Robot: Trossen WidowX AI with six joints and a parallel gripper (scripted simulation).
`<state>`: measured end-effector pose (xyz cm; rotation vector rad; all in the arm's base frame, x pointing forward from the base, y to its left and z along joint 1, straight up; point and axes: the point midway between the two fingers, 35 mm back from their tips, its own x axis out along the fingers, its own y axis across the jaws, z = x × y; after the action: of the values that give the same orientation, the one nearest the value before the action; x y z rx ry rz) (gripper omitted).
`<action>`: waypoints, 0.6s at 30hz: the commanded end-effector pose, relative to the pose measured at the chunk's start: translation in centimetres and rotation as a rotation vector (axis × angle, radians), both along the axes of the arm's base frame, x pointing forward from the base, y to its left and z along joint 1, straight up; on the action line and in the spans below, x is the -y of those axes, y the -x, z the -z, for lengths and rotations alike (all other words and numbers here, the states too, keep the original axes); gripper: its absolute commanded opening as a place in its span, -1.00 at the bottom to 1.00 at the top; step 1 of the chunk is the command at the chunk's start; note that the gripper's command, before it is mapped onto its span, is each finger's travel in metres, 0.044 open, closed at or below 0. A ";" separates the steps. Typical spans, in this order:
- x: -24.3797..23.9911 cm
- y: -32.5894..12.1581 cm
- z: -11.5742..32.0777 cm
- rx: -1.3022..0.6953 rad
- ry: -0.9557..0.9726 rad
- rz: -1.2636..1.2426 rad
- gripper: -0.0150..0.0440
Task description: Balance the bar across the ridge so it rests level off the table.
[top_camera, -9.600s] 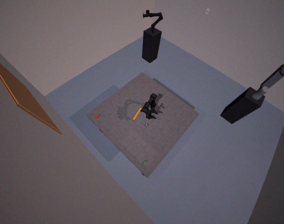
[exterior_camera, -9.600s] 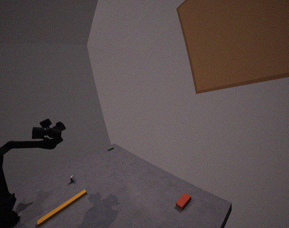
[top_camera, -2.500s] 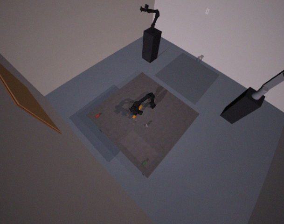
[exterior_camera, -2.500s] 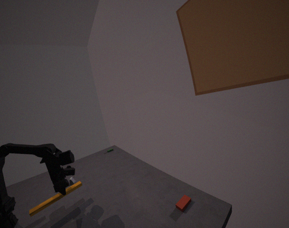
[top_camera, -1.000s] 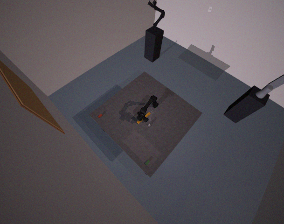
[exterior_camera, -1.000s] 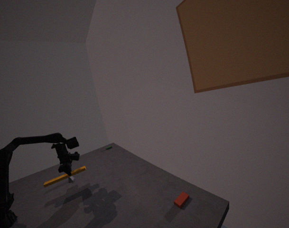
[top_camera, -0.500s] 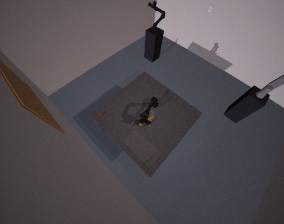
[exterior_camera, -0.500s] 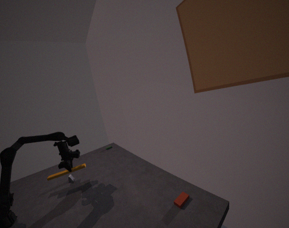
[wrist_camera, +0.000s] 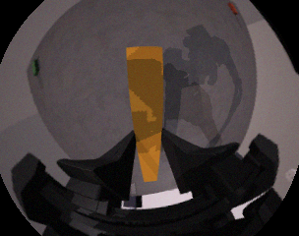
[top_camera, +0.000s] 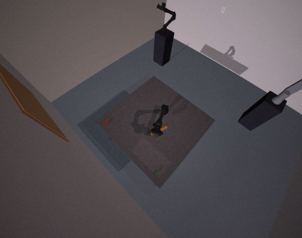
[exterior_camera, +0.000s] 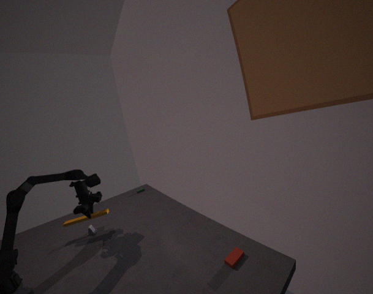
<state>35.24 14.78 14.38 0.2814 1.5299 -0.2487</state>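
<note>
The orange bar (top_camera: pixel 164 128) (exterior_camera: pixel 101 213) (wrist_camera: pixel 145 79) is held in the air above the table (top_camera: pixel 189 115) (exterior_camera: pixel 186 228). My gripper (exterior_camera: pixel 90 216) (wrist_camera: pixel 149 133) is shut on it near its middle, with the fingers on its two long sides. In the exterior view the bar looks roughly level, and the small grey ridge (exterior_camera: pixel 91 230) stands on the table below it, apart from it. In the wrist view the ridge is not seen, and the bar points away from the camera. In the top view the arm covers the bar's middle, and the ridge is hard to make out.
A red block (top_camera: pixel 106 123) (exterior_camera: pixel 234 257) (wrist_camera: pixel 232 8) lies near one table corner. A green block (top_camera: pixel 156 172) (exterior_camera: pixel 140 190) (wrist_camera: pixel 35 67) lies near another corner. Both are well away from the bar. The arm's shadows fall on the table beside the ridge.
</note>
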 end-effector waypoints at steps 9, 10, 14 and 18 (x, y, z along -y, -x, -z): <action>-0.8 0.0 1.4 -0.001 0.004 0.023 -0.49; -0.7 0.0 1.6 -0.001 0.004 0.023 -0.49; -0.7 -0.1 2.2 -0.001 0.004 0.024 -0.49; -0.6 -0.1 2.9 -0.001 0.004 0.024 -0.49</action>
<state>35.29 15.53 12.21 0.2964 1.5287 -0.2641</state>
